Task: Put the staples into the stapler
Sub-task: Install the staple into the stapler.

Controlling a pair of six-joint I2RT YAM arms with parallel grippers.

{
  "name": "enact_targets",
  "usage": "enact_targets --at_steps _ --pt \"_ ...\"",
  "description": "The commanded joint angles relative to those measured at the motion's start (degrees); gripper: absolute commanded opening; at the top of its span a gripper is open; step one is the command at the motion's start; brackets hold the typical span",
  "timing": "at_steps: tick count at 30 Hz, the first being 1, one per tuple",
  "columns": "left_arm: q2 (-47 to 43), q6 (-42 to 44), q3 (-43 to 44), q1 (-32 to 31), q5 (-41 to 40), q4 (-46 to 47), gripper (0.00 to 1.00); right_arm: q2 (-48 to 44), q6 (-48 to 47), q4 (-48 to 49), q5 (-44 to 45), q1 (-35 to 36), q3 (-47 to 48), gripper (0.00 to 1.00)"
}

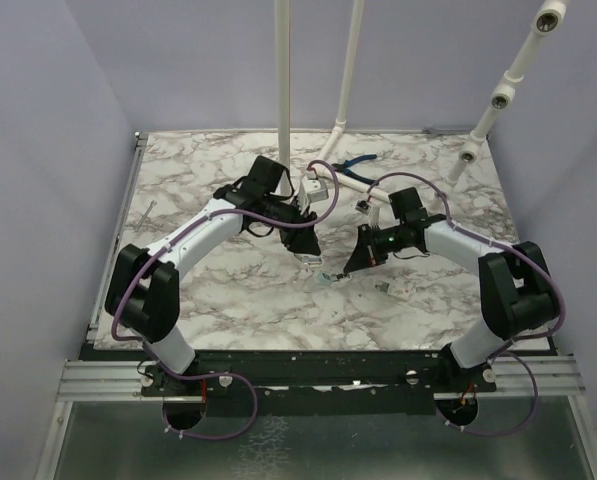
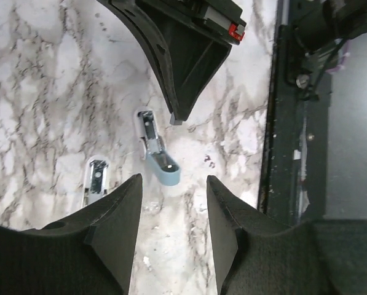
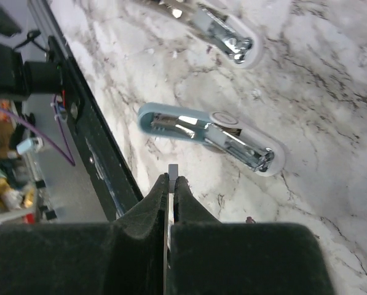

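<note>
The stapler [image 3: 208,134] lies open on the marble table [image 3: 331,184], its pale blue end toward the table's near edge and its silvery channel facing up. My right gripper [image 3: 173,179] is shut on a small grey strip of staples [image 3: 173,170], which pokes out of the fingertips just short of the stapler's side. In the left wrist view the stapler [image 2: 157,150] lies just beyond my open left gripper [image 2: 174,184], which holds nothing. The right gripper [image 2: 177,114] points down at the stapler's metal end. From above, both grippers [image 1: 308,258] [image 1: 350,270] flank the stapler [image 1: 326,277].
A second white piece with metal inside [image 3: 227,38] [image 2: 96,180] lies next to the stapler. Small bits [image 1: 383,288] sit right of the right gripper. Blue-handled pliers [image 1: 356,170] and white pipe stands [image 1: 340,128] are at the back. The black frame rail [image 2: 281,123] runs along the near edge.
</note>
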Motion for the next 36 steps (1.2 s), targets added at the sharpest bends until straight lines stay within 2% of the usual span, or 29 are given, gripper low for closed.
enact_targets --at_steps 1,13,19,24,36 --pt "-3.8 5.2 -1.8 -0.2 -8.6 1.2 0.48 4.0 9.5 -2.2 3.8 -0.3 3.5 0.01" --pt "-1.3 6.0 2.5 -0.1 -11.6 0.1 0.48 9.2 13.8 -4.2 4.4 -0.3 3.8 0.01" --pt "-0.5 6.2 3.1 -0.1 -11.7 0.0 0.48 10.8 11.5 -5.0 4.5 -0.3 5.3 0.01" --pt "0.0 6.1 3.6 -0.1 -10.9 -0.2 0.48 14.9 6.3 -9.5 5.2 -0.3 9.9 0.01" --pt "0.8 5.4 4.4 -0.1 -9.7 -0.5 0.48 15.9 4.8 -11.3 4.3 -0.4 11.1 0.01"
